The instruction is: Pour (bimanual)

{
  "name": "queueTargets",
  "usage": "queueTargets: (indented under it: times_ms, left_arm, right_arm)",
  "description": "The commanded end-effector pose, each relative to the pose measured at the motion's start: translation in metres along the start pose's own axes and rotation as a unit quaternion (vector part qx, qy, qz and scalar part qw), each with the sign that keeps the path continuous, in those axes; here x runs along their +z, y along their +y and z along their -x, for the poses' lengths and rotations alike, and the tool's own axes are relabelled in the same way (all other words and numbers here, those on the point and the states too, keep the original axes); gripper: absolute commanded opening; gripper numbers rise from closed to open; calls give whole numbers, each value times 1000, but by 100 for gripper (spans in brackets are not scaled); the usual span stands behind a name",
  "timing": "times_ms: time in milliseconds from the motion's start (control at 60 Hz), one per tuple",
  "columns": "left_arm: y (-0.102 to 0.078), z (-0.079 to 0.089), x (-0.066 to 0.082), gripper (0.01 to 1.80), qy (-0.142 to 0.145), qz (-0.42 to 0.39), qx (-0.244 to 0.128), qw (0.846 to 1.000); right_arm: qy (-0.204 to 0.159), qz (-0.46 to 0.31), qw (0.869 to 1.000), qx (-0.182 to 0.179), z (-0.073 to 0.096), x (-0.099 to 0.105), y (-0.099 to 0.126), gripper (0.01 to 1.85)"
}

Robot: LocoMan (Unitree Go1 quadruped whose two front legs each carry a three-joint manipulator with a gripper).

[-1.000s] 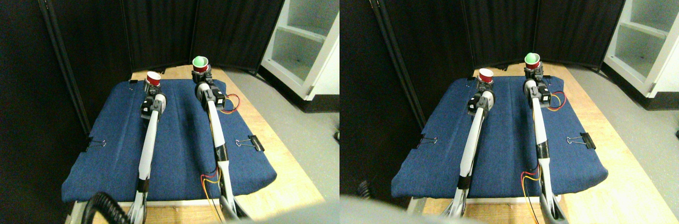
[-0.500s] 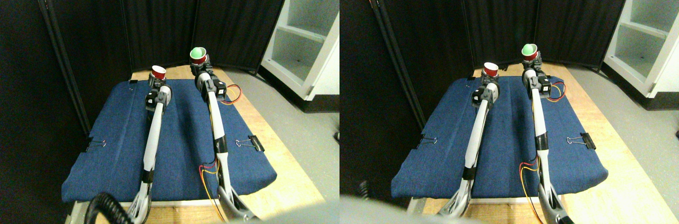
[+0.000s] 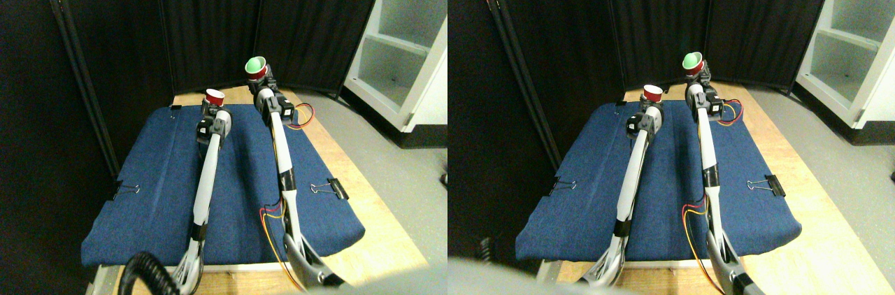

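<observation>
Two red cups (image 3: pixel 215 96) (image 3: pixel 256 68) (one green inside), two binder clips (image 3: pixel 328 187) (image 3: pixel 124 188), one blue cloth (image 3: pixel 238 190).

Red cups (image 3: pixel 215 96), one green inside (image 3: pixel 256 66); blue cloth (image 3: pixel 238 183).

No readable text anywhere.

No lettering, label, brand, number or sign legible on the two red cups (image 3: pixel 215 96), the blue cloth (image 3: pixel 238 190), the binder clips (image 3: pixel 334 187), the white shelf unit (image 3: pixel 412 43) or the dark curtain (image 3: pixel 210 22); surfaces plain, or too small and blurred to make out any marking.
</observation>
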Motion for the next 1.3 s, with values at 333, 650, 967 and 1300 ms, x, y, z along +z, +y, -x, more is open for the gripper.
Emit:
queueTargets:
  times_ms: [333,650,967,1300]
  left_arm:
    - [-26,15,-17,33,50,6,-13,999]
    - [-23,15,-20,33,49,11,-7,999]
    - [-17,11,-21,33,53,11,3,999]
    - [-20,12,-29,33,59,20,4,998]
  right_arm:
    - [12,17,1000,22,-6,-2,13,33]
    - [40,80,995,53,4,-9,22,33]
    - [58,131,988,57,13,-14,30,33]
    - [79,158,982,60,11,-18,28,33]
